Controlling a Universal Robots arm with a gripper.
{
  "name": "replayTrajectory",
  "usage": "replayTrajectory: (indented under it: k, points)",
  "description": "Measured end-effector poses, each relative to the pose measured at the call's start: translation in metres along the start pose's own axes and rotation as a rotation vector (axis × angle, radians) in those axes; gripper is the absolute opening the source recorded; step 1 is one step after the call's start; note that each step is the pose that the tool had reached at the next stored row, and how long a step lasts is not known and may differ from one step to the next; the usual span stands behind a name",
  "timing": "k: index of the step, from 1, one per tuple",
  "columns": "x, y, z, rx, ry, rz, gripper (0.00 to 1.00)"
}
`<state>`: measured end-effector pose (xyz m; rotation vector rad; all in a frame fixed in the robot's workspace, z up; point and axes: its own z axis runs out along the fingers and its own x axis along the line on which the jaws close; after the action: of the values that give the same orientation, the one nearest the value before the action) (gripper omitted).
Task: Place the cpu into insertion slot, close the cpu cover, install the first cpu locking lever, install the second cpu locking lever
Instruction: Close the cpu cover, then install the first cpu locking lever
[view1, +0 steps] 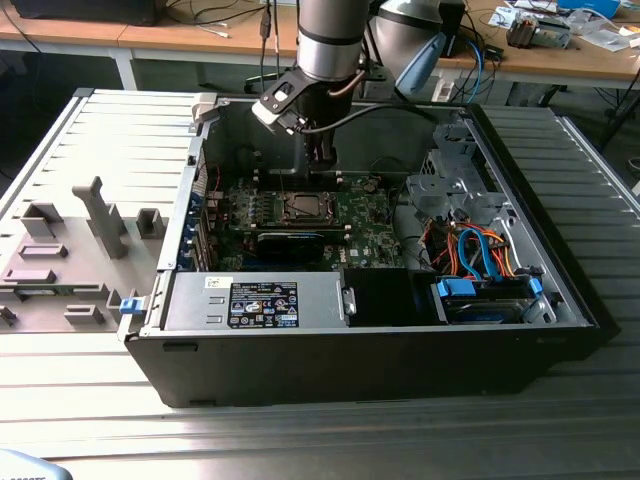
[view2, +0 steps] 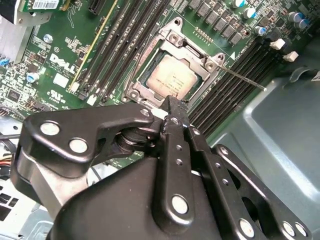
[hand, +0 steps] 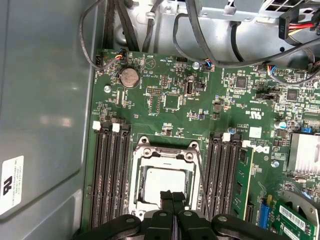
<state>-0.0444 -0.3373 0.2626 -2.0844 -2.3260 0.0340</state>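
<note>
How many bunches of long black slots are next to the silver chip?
2. The first bunch runs along one side of the cpu, the second bunch along its opposite side. The gripper covers some ends.

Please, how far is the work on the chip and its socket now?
Done: the chip lies in the socket, and the cover looks folded flat over it. In hand: the gripper, shut and holding nothing, is at the socket's edge. Left: in the second wrist view a thin lever sticks out from the socket, so it looks unlatched; the other lever I cannot make out.
</note>
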Motion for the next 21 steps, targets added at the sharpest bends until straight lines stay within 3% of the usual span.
replayTrajectory:
  k: [11, 21]
  points:
    - [0.0, -0.0001, -0.0044, 0.0, 0.0001, 0.0, 0.11]
    - [0.0, -0.0001, -0.0044, 0.0, -0.0025, -0.087, 0.11]
